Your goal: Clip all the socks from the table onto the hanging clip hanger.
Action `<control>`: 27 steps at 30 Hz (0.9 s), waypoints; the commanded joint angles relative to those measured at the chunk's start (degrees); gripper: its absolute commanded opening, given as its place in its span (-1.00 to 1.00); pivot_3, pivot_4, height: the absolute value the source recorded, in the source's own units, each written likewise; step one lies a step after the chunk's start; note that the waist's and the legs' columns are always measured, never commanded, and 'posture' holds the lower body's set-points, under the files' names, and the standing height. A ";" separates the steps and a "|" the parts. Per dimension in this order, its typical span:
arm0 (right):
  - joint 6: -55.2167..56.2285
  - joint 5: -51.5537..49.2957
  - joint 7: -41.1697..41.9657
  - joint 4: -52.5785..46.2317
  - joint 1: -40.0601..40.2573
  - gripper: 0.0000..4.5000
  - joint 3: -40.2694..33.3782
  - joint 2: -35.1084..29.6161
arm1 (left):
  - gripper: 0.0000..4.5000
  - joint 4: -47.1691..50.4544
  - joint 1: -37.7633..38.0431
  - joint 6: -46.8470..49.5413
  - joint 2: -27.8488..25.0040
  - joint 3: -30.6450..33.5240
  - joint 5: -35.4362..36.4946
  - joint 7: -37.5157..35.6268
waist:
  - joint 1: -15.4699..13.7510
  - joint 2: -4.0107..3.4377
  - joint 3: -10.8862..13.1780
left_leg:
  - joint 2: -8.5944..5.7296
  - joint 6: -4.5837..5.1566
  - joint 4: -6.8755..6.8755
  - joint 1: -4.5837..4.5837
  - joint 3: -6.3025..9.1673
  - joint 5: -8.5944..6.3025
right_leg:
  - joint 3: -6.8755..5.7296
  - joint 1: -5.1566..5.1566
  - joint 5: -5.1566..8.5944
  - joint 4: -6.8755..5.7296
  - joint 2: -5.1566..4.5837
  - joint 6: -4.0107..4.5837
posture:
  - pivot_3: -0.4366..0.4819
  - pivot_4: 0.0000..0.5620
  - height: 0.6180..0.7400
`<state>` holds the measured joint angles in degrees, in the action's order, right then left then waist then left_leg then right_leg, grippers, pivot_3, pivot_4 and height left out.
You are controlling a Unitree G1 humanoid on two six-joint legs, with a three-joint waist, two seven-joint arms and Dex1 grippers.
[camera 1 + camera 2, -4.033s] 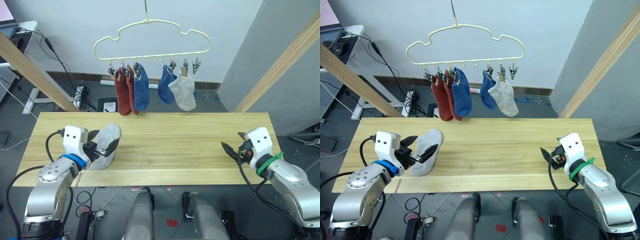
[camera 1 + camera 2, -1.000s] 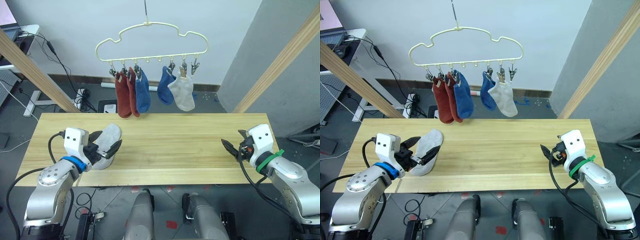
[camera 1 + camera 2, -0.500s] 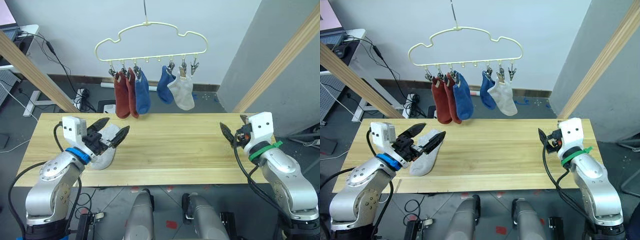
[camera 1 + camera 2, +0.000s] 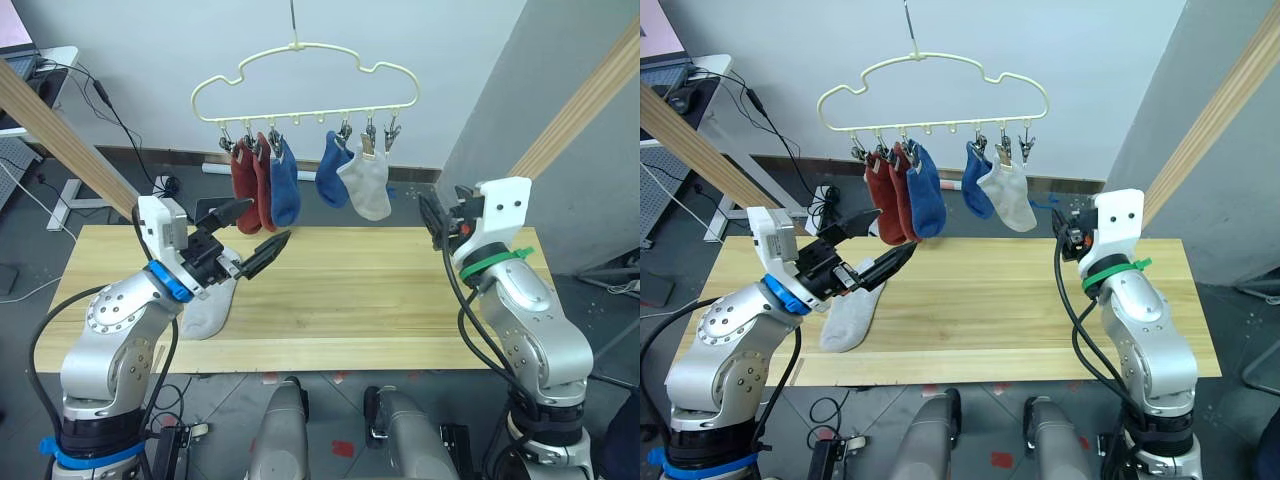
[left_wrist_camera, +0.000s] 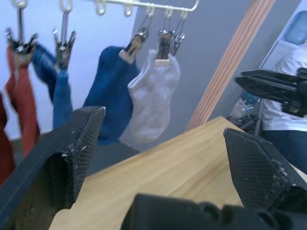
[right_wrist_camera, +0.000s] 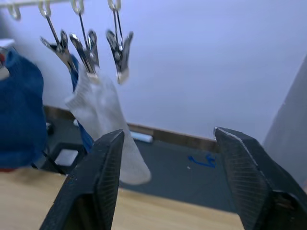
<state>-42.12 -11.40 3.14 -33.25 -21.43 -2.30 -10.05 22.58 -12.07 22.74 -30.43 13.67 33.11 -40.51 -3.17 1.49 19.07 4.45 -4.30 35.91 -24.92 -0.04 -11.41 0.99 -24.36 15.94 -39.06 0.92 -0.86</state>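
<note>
A light grey sock (image 4: 212, 308) lies on the table (image 4: 360, 290) at about 8 o'clock, under the clip hanger (image 4: 305, 85) holding five socks. Both grippers have risen off the table: left gripper (image 4: 258, 232) spread and empty above the sock, right gripper (image 4: 432, 222) spread near the hanger's end clip (image 6: 118, 50).

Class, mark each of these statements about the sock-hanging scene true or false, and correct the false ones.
1. Five socks hang from the clip hanger. True.
2. One grey sock lies on the table. True.
3. The left gripper is holding the grey sock on the table. False: it is open and empty, raised above the table.
4. The clip at the right end of the hanger holds a blue sock. False: it is empty; the hanging grey sock is on the clip beside it.
5. The right gripper is open. True.
6. The two rust red socks lie on the table. False: they hang from the hanger.
</note>
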 commanded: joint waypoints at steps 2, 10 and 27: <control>1.74 1.98 -2.94 1.50 -3.64 0.35 0.76 2.41 | 1.00 2.44 -2.78 0.32 0.63 -0.51 2.47 0.89 | -0.01 0.00 0.00 | -0.02 0.00 0.00 0.00 0.00 0.00 | 0.00 0.00 0.00 0.00 0.00 0.00 | 0.38 0.17 1.00; 5.10 3.95 -4.37 7.80 -8.64 -0.05 2.02 5.76 | 1.00 2.25 -4.96 0.29 0.51 -1.47 2.90 1.35 | 0.09 -0.01 0.00 | 0.00 0.00 -0.01 0.00 0.01 0.00 | -0.02 0.00 0.00 0.00 0.00 0.00 | 0.39 0.20 1.00; 11.27 5.28 -5.87 21.37 -18.82 -0.05 1.97 11.84 | 1.00 2.78 -5.34 0.38 0.21 -1.76 3.83 1.83 | 0.09 -0.02 0.01 | 0.01 0.01 -0.10 0.00 0.02 -0.01 | -0.04 -0.02 0.00 0.02 0.00 0.01 | 0.41 0.22 1.00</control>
<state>-32.80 -6.22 -2.50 -10.93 -38.81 -0.39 1.32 22.70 -16.88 23.53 -29.85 11.57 35.99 -38.77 -3.08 1.47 19.09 4.47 -4.29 35.81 -24.92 -0.03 -11.42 0.96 -24.38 15.93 -39.04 0.92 -0.85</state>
